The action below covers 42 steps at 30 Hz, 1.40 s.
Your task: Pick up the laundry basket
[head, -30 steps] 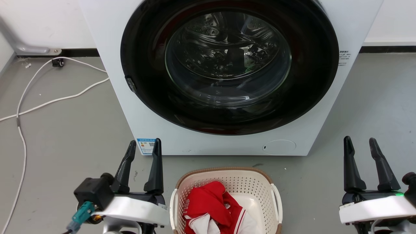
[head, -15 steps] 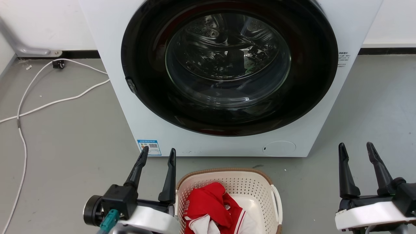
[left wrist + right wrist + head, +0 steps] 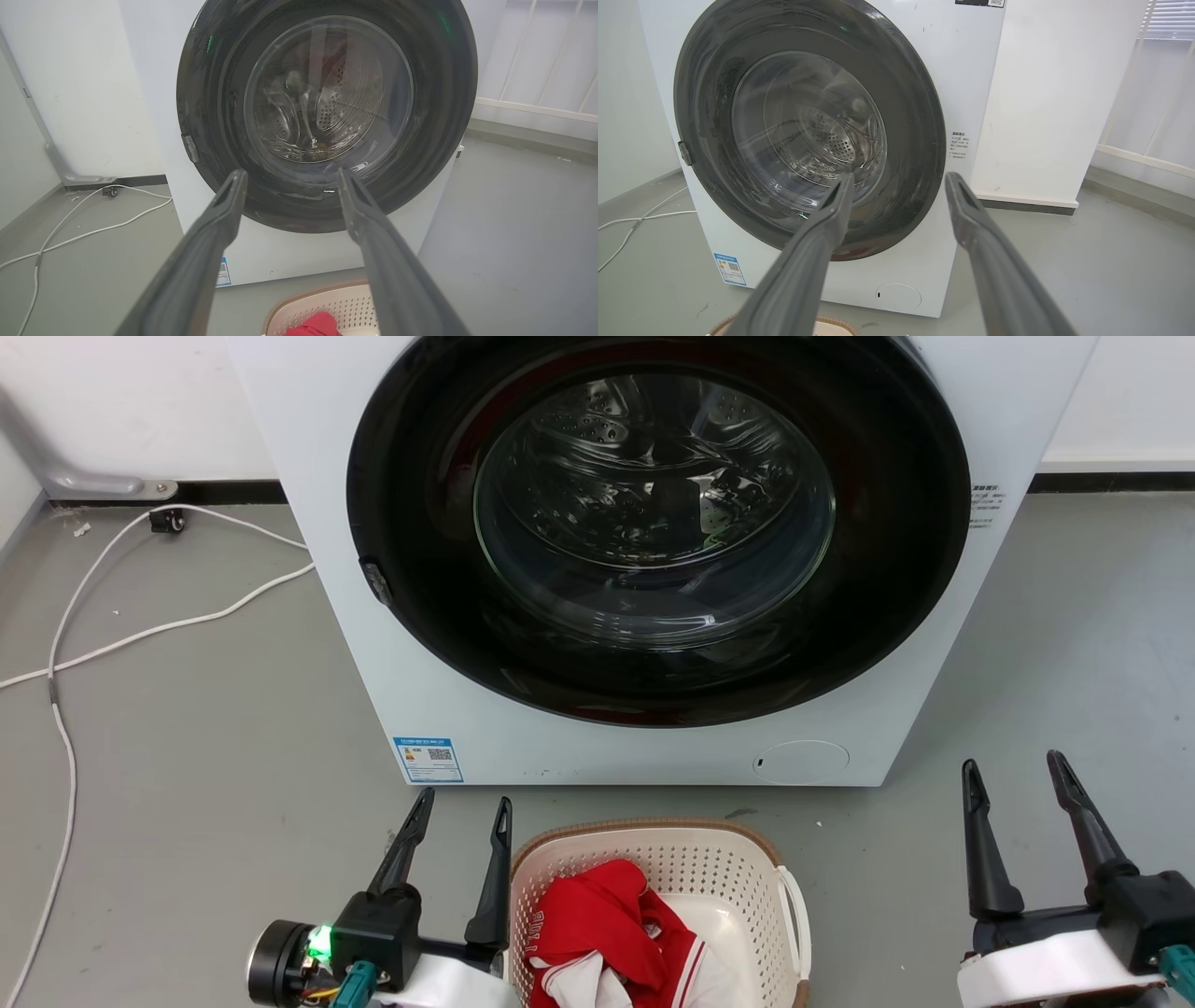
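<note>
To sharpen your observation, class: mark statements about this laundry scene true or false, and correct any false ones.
1. The laundry basket stands on the floor before the washing machine. True.
2. The left gripper is shut on the basket. False: it is open, beside the basket's left side.
3. Red clothing lies in the basket. True.
4. The washing machine's door hangs open. False: the round glass door is closed.
5. The right gripper is open, holding nothing. True.

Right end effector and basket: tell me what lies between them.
Bare grey floor separates the right end effector and the basket, seen in the head view.
</note>
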Available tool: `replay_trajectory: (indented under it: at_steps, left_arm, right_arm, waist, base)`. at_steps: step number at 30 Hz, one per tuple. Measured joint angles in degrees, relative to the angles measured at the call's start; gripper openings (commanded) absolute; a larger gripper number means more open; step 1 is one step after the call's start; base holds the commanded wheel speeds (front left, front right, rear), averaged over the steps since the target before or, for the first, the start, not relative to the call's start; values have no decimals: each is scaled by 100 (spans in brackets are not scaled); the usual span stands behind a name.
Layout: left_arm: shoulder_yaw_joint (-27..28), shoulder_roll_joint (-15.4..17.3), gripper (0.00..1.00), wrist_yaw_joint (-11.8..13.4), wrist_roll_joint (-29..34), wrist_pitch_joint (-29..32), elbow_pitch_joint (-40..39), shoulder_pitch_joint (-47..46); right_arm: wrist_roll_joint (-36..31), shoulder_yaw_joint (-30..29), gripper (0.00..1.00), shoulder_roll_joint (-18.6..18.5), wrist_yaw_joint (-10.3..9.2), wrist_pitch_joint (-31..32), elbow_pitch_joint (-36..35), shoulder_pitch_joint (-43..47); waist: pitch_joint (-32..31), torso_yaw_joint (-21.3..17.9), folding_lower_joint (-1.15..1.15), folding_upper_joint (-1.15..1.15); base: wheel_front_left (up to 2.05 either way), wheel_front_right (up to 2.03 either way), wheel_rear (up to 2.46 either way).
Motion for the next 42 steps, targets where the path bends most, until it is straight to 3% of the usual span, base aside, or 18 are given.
replay_trajectory:
  at_steps: [12,25,42]
  left_arm:
    - [152,-205,100,-93,210,-127,64,124]
    - [442,-450,100,-532,399,-226,475,229]
    - [602,-554,100,-684,527,-226,544,233]
  right_arm:
    - [-354,32,100,-1,1,-143,30,77]
    - [349,78,100,-1,1,-242,332,113]
    - [455,77,100,-1,1,-242,392,110]
  waist:
    - [9,12,0,0]
    - [-11,3,0,0]
    - [-13,-1,0,0]
  base:
    - [0,0,0]
    - [0,0,0]
    - [0,0,0]
